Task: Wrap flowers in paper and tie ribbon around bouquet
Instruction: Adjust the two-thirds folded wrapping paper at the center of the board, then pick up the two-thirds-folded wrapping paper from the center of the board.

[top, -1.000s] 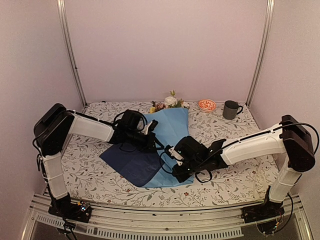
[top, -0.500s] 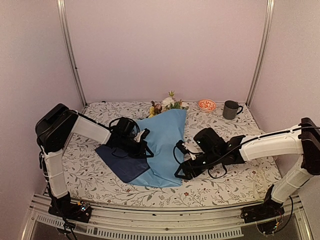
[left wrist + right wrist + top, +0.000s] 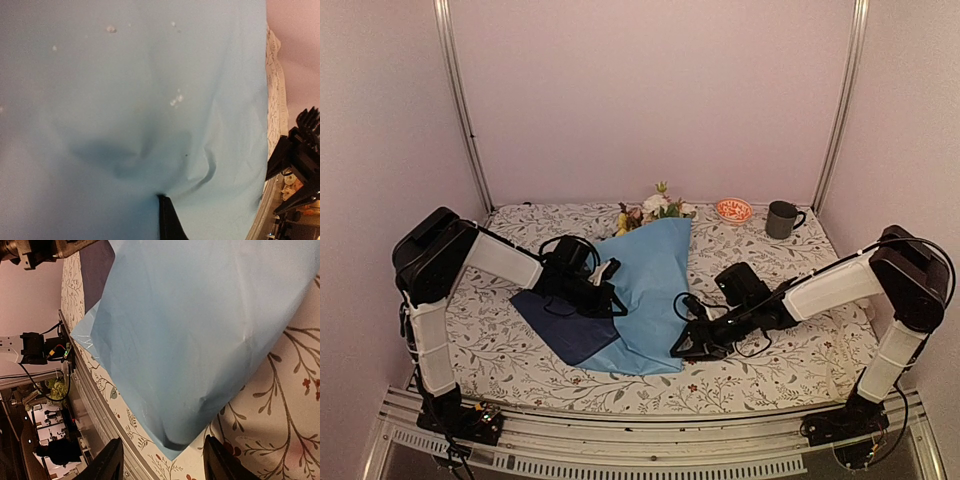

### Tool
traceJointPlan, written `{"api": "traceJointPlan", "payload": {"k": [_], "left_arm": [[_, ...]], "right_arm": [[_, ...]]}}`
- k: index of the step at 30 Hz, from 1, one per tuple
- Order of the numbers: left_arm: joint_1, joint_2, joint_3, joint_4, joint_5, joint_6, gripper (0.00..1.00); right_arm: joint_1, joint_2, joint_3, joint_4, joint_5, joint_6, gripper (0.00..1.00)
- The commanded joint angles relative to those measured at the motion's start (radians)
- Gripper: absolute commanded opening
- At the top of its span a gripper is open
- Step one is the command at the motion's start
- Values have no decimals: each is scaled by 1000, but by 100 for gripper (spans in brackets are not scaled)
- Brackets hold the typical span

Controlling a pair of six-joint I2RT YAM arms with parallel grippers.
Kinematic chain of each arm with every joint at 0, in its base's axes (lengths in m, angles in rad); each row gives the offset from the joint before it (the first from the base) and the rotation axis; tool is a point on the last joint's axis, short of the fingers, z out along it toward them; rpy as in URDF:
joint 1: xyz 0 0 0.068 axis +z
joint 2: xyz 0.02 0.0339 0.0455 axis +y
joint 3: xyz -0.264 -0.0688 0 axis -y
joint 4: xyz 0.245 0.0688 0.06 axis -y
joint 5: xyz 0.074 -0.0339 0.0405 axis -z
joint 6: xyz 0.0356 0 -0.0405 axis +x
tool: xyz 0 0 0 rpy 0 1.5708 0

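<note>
Beside the paper (image 3: pixel 655 265), right gripper (image 3: pixel 680 348) now released, fingers apart, left gripper (image 3: pixel 612 290) still pinching it

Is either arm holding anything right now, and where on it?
The left gripper seems pinched on the paper at its left side, where light blue meets navy. The right gripper is open, holding nothing.
</note>
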Motion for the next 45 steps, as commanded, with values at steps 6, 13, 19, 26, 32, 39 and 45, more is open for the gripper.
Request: {"api": "traceJointPlan", "payload": {"k": [6,13,19,26,32,39,45], "left_arm": [[4,26,-30,-17,-13,16,0],[-3,19,-33,-11,-1,13,0],[-33,-20,-66,-3,14,42,0],[-52,-62,-71,1,-6,78,0],[-51,-53,-48,-18,-19,93,0],[-53,-49,-66,9,-10,63,0],[-52,-53,-69,9,-31,44,0]], "right_arm": [[3,70,-6,108,-93,95,11],[2,55,-52,101,-87,123,0],[51,-15,-105,84,-82,129,0],[76,-112,-108,-65,-15,125,34],[76,-121,198,-450,197,-67,43],[108,65,433,-361,54,-18,14],[110,270,567,-453,69,68,0]]}}
